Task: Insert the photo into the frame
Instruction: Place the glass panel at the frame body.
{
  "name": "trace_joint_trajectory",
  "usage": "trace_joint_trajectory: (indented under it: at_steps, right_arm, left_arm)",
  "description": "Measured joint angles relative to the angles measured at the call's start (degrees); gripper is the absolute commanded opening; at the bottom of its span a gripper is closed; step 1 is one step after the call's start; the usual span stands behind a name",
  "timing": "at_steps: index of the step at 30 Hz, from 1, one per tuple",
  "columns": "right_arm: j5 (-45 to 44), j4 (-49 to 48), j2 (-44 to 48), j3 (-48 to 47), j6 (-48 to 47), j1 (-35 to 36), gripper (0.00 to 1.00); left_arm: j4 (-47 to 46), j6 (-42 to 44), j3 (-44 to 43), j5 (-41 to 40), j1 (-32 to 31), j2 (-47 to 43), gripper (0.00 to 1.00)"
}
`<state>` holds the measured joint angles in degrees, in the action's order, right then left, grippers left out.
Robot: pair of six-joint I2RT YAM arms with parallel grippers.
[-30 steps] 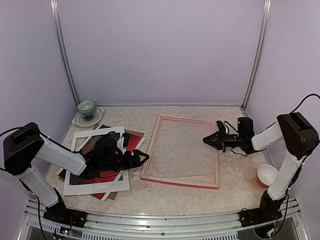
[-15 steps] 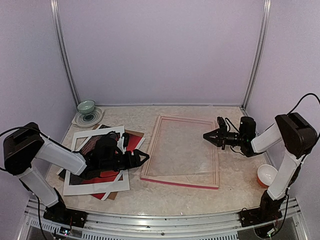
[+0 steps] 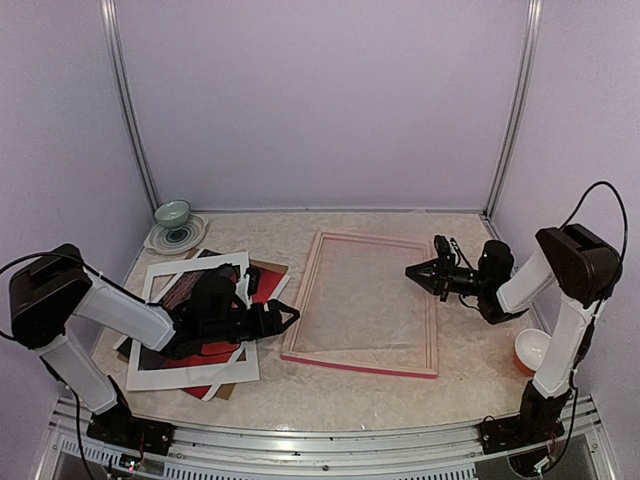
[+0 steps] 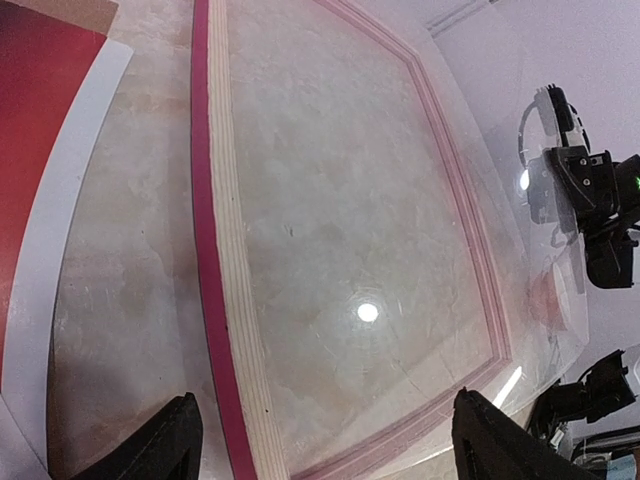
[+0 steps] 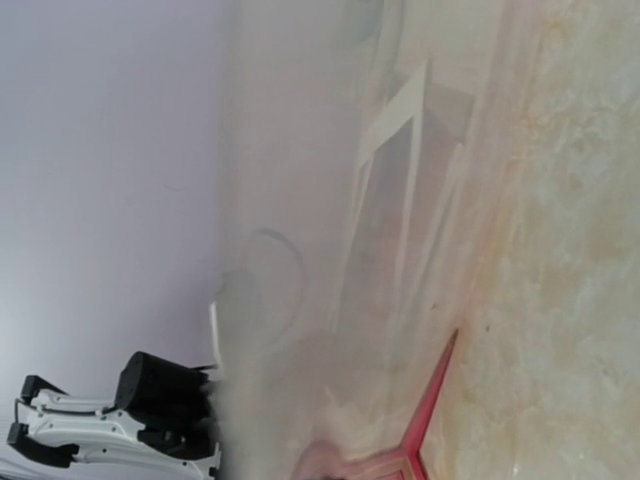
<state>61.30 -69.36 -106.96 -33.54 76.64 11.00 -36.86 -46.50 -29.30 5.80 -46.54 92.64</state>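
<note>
Left hand (image 3: pixel 285 318) open, hovering at the frame's left rail; the photo (image 3: pixel 212 352) lies under a white mat (image 3: pixel 150 375) left of the frame (image 3: pixel 358 364). Right hand (image 3: pixel 412 273) closed above the frame's right rail. Print looks light, floppy; pinch an exposed edge.

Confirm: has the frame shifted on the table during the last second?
No. The frame lies put: its far rail keeps the same gap to the back edge of the table.
</note>
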Motion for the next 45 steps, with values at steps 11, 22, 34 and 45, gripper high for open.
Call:
trace_joint_trajectory:
  at_steps: [11,22,34,45]
  right_arm:
    - [0.0,-13.7,-5.4,0.0,9.1,0.6,0.06]
    - [-0.3,-19.0,-7.9,0.0,15.8,0.6,0.07]
    - [-0.9,-19.1,-11.0,-1.2,21.0,2.0,0.10]
    - [-0.7,0.0,-3.1,-2.1,3.3,2.3,0.38]
  left_arm:
    - [-0.5,-0.1,0.0,0.0,-0.1,0.9,0.82]
    - [-1.3,-0.2,0.0,0.3,-0.2,1.6,0.75]
    - [-2.4,-0.7,0.0,1.3,-0.2,2.3,0.65]
    - [-2.4,-0.7,0.0,1.3,-0.2,2.3,0.67]
